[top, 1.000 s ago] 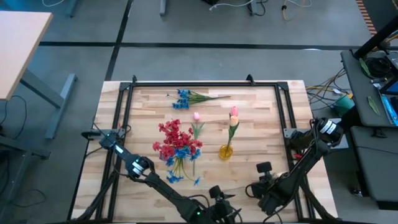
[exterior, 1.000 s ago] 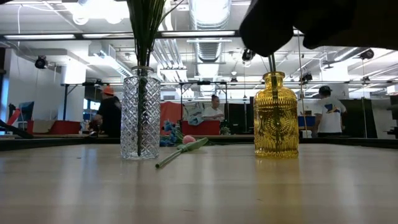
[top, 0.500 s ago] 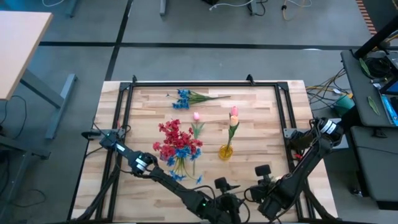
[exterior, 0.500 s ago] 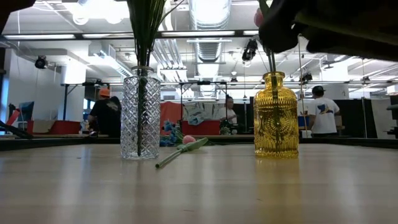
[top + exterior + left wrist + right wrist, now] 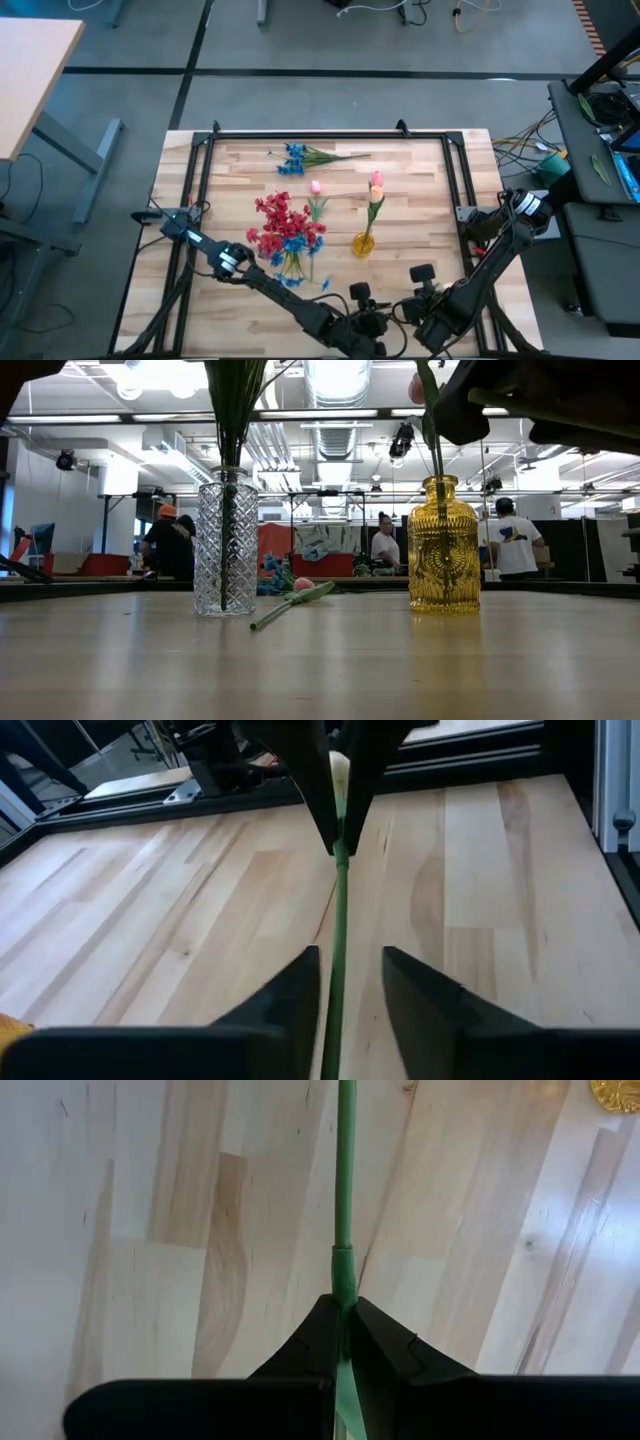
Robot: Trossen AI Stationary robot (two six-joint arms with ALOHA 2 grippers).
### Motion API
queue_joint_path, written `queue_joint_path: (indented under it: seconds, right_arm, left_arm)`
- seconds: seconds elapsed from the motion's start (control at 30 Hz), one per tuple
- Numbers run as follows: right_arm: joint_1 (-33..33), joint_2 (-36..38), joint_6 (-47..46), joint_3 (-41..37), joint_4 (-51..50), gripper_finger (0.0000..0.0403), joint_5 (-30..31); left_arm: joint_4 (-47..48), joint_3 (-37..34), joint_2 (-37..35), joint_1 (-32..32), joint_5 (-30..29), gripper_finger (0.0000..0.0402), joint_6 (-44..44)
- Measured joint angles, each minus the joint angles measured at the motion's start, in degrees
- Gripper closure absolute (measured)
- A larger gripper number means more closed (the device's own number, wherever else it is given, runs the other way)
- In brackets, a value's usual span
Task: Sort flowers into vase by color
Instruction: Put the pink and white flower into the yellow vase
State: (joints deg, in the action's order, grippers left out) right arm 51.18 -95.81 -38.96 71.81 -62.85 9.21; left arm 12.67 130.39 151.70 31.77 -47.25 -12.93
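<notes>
The left gripper has slid toward the right gripper at the near edge of the pale wooden worktop. Its jaws have narrowed around the thin green flower stem, a slight gap still showing on either side. The right jaws stay clamped on that same stem, cream bud behind them. The amber glass vase and clear cut-glass vase have not moved. No writing is legible.

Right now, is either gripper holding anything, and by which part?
The right gripper is shut on a green flower stem, pinching mid-stem. The left gripper's fingers straddle it, not clamped.
</notes>
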Motion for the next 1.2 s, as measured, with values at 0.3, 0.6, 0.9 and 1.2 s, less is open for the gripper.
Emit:
queue_joint_path:
  seconds: [0.3, 0.6, 0.9, 1.2]
  right_arm:
    - [0.0, 0.0, 1.7, 0.1, 0.2, 0.039, -0.2]
    - [0.0, 0.0, 2.4, 4.5, -2.1, 0.0322, 0.0]
    - [1.1, 1.9, -1.3, 18.0, -13.3, 0.0217, 9.4]
    - [7.5, 14.4, 2.8, 26.8, -11.3, 0.0209, 25.3]
  left_arm:
    - [0.3, 0.0, 0.0, -0.2, 0.3, 0.0397, -0.2]
    - [0.1, -0.1, 0.0, 1.5, -3.7, 0.0401, -4.2]
    - [0.0, -0.3, 0.0, 6.0, -16.7, 0.0401, -8.6]
    - [-7.1, 1.4, 0.0, 11.5, -20.8, 0.0401, -2.0]
